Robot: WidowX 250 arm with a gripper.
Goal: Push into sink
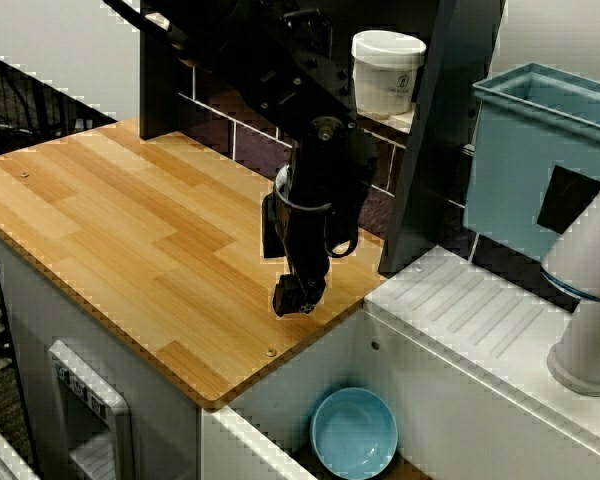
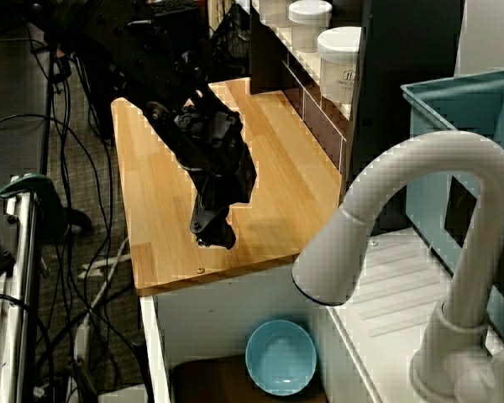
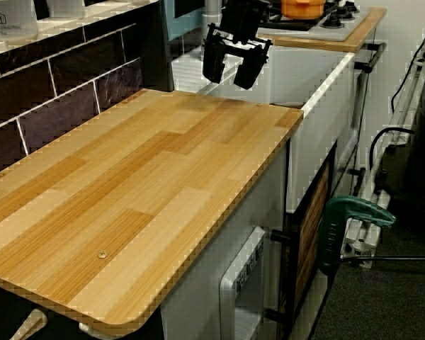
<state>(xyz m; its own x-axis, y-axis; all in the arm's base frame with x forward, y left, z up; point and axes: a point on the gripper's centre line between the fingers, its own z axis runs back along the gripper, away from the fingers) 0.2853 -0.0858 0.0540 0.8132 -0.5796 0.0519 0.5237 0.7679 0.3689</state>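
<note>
Both fingers point(image 3: 214, 62) of the black gripper point(image 3: 231, 65) stand spread apart with nothing between them, released, pointing down above the corner of the wooden countertop point(image 1: 130, 215) nearest the sink. From the overhead side view the gripper point(image 1: 297, 294) hangs close over the wood just short of that edge, and the opposite view shows the gripper point(image 2: 212, 228) in the same place, near the counter's rim.

Just beyond that edge lies the sink point(image 1: 280, 395), a sunken basin with white walls. A small blue bowl point(image 1: 354, 432) rests on its brown floor, upright, near the wall below the drainboard; in the faucet-side view the bowl point(image 2: 280, 357) sits against the right part of the sink point(image 2: 210, 315).

Beside the basin runs a white ribbed drainboard point(image 1: 480, 310), and a white faucet point(image 2: 420, 227) arches over it. A teal-blue tub point(image 1: 540, 160) stands behind the drainboard. White lidded jars point(image 2: 340, 52) line a shelf above the dark tiled backsplash point(image 3: 64, 88). Farther off, an orange pot point(image 3: 303, 7) sits on a stovetop.
</note>
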